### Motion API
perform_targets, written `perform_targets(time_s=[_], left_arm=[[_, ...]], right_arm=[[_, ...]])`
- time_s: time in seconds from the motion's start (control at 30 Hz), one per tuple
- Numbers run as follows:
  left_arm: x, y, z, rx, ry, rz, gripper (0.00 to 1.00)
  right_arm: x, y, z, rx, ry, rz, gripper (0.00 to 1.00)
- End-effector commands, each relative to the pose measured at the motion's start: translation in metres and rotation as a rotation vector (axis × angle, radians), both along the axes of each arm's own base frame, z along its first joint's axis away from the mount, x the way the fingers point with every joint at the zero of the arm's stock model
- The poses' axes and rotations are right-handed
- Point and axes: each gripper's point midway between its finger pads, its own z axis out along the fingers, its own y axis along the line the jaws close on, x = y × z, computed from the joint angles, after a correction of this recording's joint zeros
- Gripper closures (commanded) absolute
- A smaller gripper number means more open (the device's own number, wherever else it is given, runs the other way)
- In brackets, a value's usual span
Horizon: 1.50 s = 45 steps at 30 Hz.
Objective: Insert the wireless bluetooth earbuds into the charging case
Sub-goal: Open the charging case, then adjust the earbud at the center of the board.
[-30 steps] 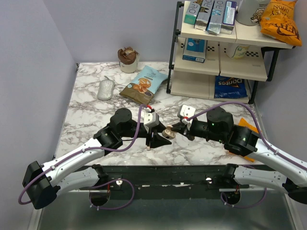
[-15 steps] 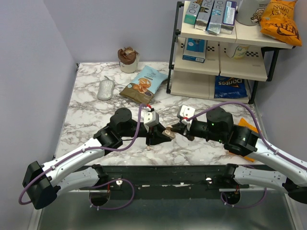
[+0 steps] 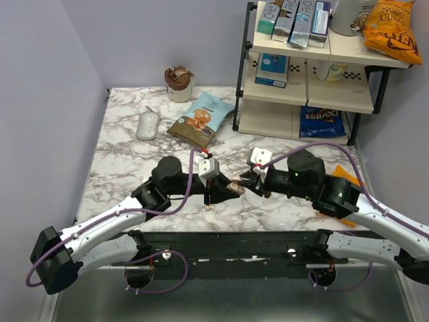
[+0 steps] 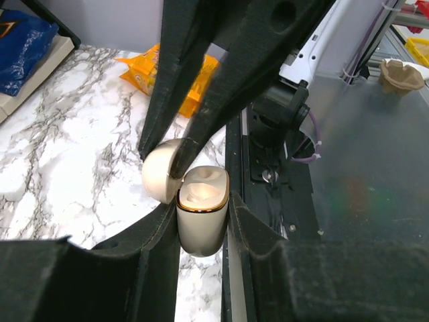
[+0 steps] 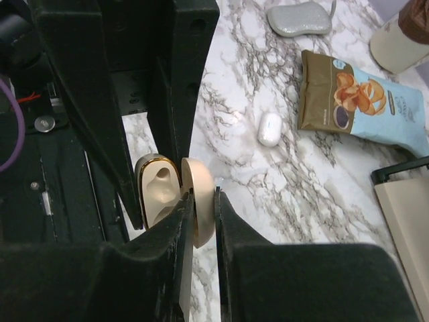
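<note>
My left claw (image 4: 201, 227) pinches the charging case (image 4: 201, 235) by its two sides. My black fingers (image 4: 157, 231) hide most of those sides, so I only see the front and the top. The bottom does not touch the marble table (image 4: 60, 168). The case is near the front edge of the table, between my two arms.

The case is small, smooth and creamy white, with round corners. A thin gold ring runs around its open mouth. Inside is a lumpy cream hollow. I cannot tell if an earbud sits in there or if it is just the shape of the hollow.

The lid (image 5: 200, 209) is tipped open on its hinge, round like half an egg. My right claw (image 5: 201, 201) is opening around it, with one finger on each side. My fingers cover the lower part of the lid.

From above, the case is just a tiny tan blob between my claws.

A small white oval piece (image 5: 270, 129) lies alone on the table, well apart from the case. It is too small for me to tell what it is. Past it lie a shiny snack bag (image 5: 355, 100) and a grey oval thing (image 5: 298, 18), both cut off at the picture edge.
</note>
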Motion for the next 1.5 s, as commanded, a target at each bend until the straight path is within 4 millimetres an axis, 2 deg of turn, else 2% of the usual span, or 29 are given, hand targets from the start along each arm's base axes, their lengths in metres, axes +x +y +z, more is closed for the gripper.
perform_targets(time_s=[0.0,0.07,0.2,0.23,0.27,0.3,0.33,0.37,0.4,0.43,0.47,0.5,0.53,0.57,0.63,0.7,0.83,0.9,0.93,1.03,1.07,1.13,1.17,1.27,1.3,1.33,1.4,1.47], left_arm=[[0.010,0.006,0.018,-0.093,-0.038,0.093,1.00],[0.011,0.009,0.017,-0.105,-0.030,0.115,1.00],[0.017,0.017,0.016,-0.152,0.003,0.189,1.00],[0.021,0.022,0.019,-0.180,0.004,0.234,1.00],[0.024,0.026,0.014,-0.198,0.012,0.267,1.00],[0.027,0.030,0.012,-0.213,0.038,0.301,1.00],[0.028,0.038,0.019,-0.255,0.033,0.336,1.00],[0.037,0.048,0.011,-0.276,0.051,0.419,1.00],[0.039,0.054,0.011,-0.297,0.055,0.451,1.00],[0.038,0.066,0.021,-0.345,0.039,0.486,1.00],[0.045,0.074,0.007,-0.322,0.053,0.551,1.00],[0.046,0.080,0.005,-0.324,0.051,0.581,1.00],[0.044,0.090,0.013,-0.358,0.027,0.601,1.00],[0.045,0.094,0.003,-0.339,0.035,0.623,1.00],[0.042,0.104,0.011,-0.379,0.019,0.641,1.00],[0.041,0.107,0.007,-0.366,0.014,0.651,1.00],[0.037,0.105,0.008,-0.366,0.006,0.634,1.00],[0.036,0.104,0.009,-0.362,0.000,0.630,1.00],[0.036,0.102,0.008,-0.355,0.002,0.623,1.00],[0.034,0.099,0.010,-0.363,0.005,0.606,1.00],[0.033,0.098,0.012,-0.369,0.006,0.601,1.00],[0.033,0.098,0.012,-0.366,0.012,0.599,1.00],[0.034,0.098,0.013,-0.365,0.011,0.602,1.00],[0.033,0.100,0.011,-0.353,0.019,0.610,1.00],[0.034,0.102,0.012,-0.358,0.017,0.618,1.00],[0.033,0.103,0.014,-0.366,0.015,0.619,1.00],[0.031,0.105,0.015,-0.373,0.017,0.616,1.00],[0.033,0.110,0.018,-0.387,0.017,0.641,1.00]], right_arm=[[0.001,-0.001,0.028,0.089,0.001,-0.046,0.59],[0.003,-0.002,0.034,0.112,0.005,-0.064,0.47],[0.007,-0.007,0.059,0.213,0.024,-0.129,0.35],[0.013,-0.013,0.066,0.244,0.016,-0.182,0.34],[0.017,-0.017,0.071,0.274,0.015,-0.220,0.29],[0.022,-0.019,0.071,0.321,0.042,-0.270,0.27],[0.032,-0.027,0.070,0.354,0.062,-0.346,0.27],[0.038,-0.030,0.066,0.368,0.084,-0.384,0.26],[0.044,-0.030,0.047,0.371,0.144,-0.428,0.26],[0.054,-0.035,0.036,0.367,0.174,-0.477,0.26],[0.060,-0.030,0.013,0.333,0.230,-0.495,0.27],[0.062,-0.026,-0.002,0.333,0.301,-0.517,0.29],[0.066,-0.025,-0.031,0.285,0.351,-0.543,0.32],[0.063,-0.018,-0.048,0.253,0.393,-0.524,0.35],[0.063,-0.004,-0.095,0.177,0.482,-0.525,0.39],[0.058,0.014,-0.120,0.154,0.554,-0.466,0.41],[0.050,0.035,-0.146,0.113,0.622,-0.393,0.41],[0.051,0.043,-0.147,0.090,0.625,-0.370,0.41],[0.049,0.048,-0.159,0.050,0.639,-0.367,0.41],[0.045,0.060,-0.168,0.009,0.661,-0.342,0.41],[0.042,0.063,-0.179,-0.018,0.678,-0.339,0.41],[0.041,0.071,-0.182,-0.031,0.678,-0.329,0.42],[0.042,0.074,-0.193,-0.061,0.687,-0.338,0.42],[0.046,0.085,-0.199,-0.087,0.682,-0.343,0.43],[0.046,0.087,-0.209,-0.114,0.691,-0.352,0.44],[0.049,0.093,-0.206,-0.110,0.686,-0.349,0.45],[0.051,0.096,-0.217,-0.138,0.699,-0.362,0.47],[0.054,0.100,-0.219,-0.140,0.697,-0.371,0.48]])
